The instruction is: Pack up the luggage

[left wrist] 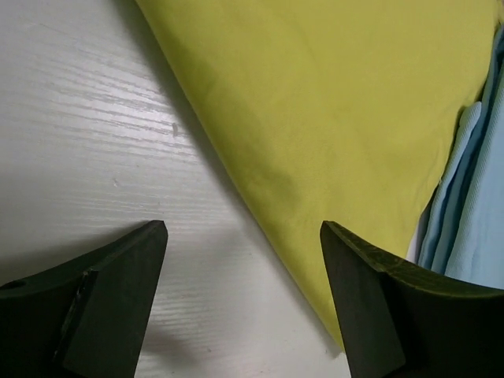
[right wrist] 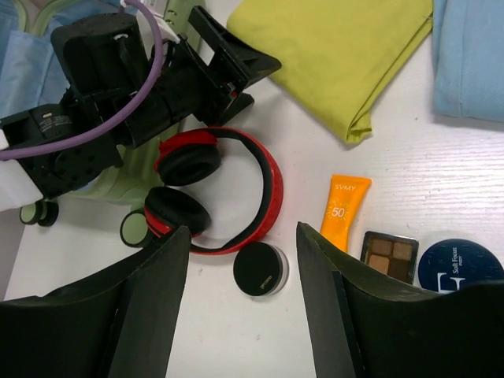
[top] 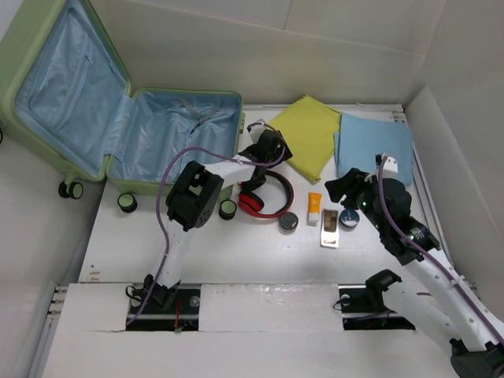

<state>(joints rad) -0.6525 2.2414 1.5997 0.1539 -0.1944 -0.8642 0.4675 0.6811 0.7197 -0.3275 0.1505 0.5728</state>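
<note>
Open pale green hard-shell suitcase (top: 157,142) at upper left; both arms' jaws empty.
The left jaws gape at a folded yellow cloth's (left wrist: 339,118) edge; the right jaws gape above small cosmetics on the white counter (left wrist: 94,118).

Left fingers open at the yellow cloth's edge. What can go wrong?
Left fingers straddle only the yellow cloth's edge: a pinch may catch one layer and unfold it. Headphones lie beside that arm; swinging to the luggage could knock them.
</note>
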